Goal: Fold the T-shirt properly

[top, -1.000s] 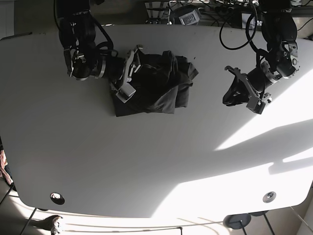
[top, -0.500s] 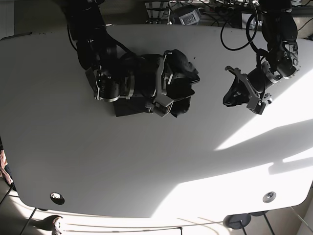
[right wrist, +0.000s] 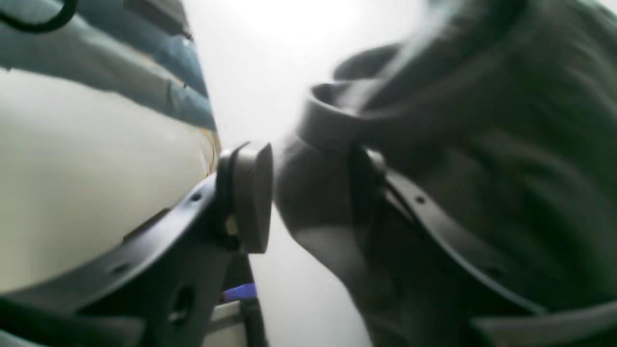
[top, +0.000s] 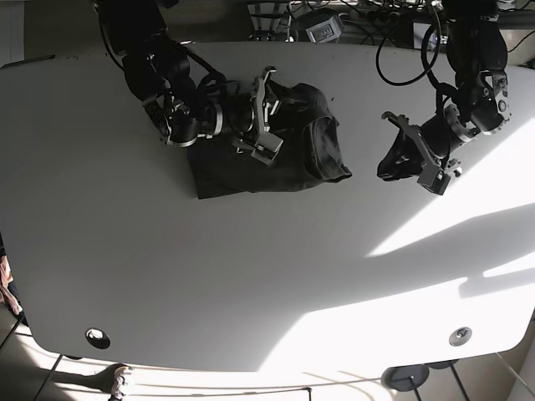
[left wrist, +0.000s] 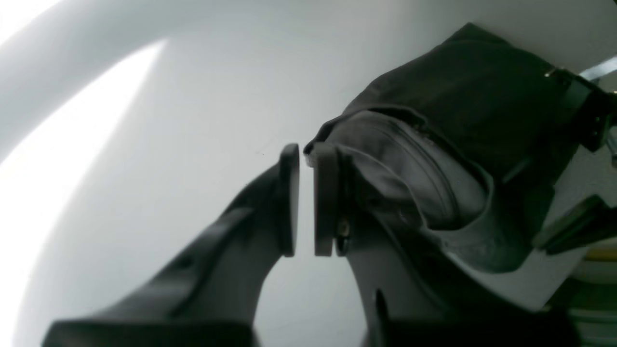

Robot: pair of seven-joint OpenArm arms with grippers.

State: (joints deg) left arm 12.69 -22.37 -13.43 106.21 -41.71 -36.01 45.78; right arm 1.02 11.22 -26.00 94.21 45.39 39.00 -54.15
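Note:
The dark T-shirt (top: 297, 163) lies bunched in a rough rectangle at the table's far middle. My right gripper (top: 268, 114) is over its upper middle. In the blurred right wrist view a thick fold of the T-shirt (right wrist: 506, 144) fills the gap of that gripper (right wrist: 308, 197), which is still part open. My left gripper (top: 386, 167) hovers to the right of the shirt, apart from it. In the left wrist view the left gripper (left wrist: 306, 193) is shut with a thin slit and nothing between its pads, and the T-shirt (left wrist: 458, 120) lies behind it.
The white table (top: 251, 276) has a bolt hole near each front corner (top: 98, 337) (top: 460, 336). Cables and equipment (top: 322, 29) crowd the far edge. A bright patch of sunlight (top: 435, 292) crosses the front right.
The right arm swung right across the shirt and came down slightly. The shirt's right side now lies flatter and reaches further right. The left arm barely moved.

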